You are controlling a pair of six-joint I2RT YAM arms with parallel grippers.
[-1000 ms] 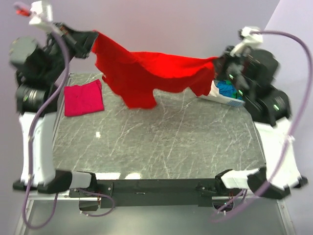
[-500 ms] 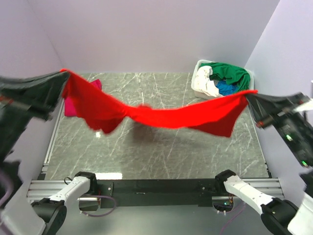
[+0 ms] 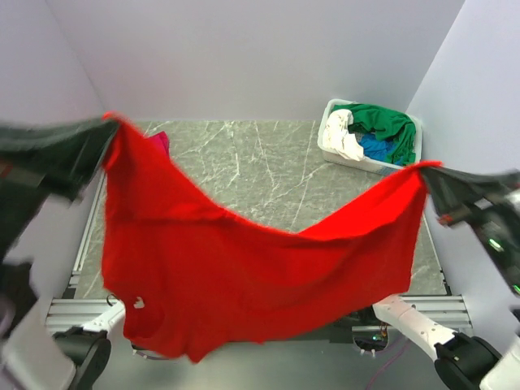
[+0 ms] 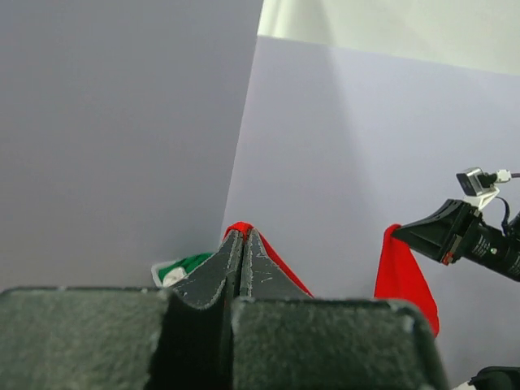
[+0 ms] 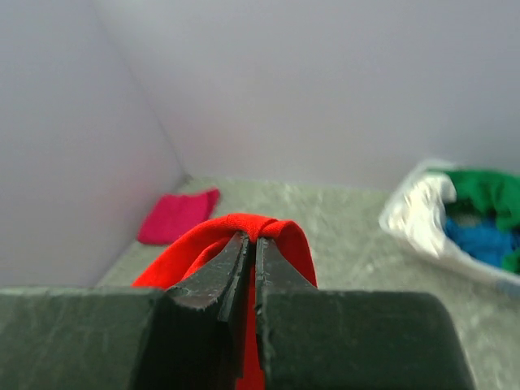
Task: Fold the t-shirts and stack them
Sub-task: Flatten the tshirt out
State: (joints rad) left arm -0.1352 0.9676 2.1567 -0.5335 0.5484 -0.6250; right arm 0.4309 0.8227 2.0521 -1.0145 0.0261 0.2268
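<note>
While L gripper (image 4: 242, 237) and R gripper (image 5: 252, 237) each pinch a top corner tight, red t-shirt (image 3: 244, 284) hangs spread over table's (image 3: 268, 162) near edge, sagging mid. Prob soft, light, limp; grip corners/hem, not middle.

black arms (image 3: 50, 158), white base links (image 3: 416, 322), dark hands (image 5: 251, 239)

Matt cloth red t-shirt (image 3: 244, 284), glossy marble-look table (image 3: 268, 175), white plastic basket (image 3: 363, 165).

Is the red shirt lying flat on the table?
No. The red shirt hangs in the air, held up at one end by the left end effector and at the other by the right end effector.
</note>
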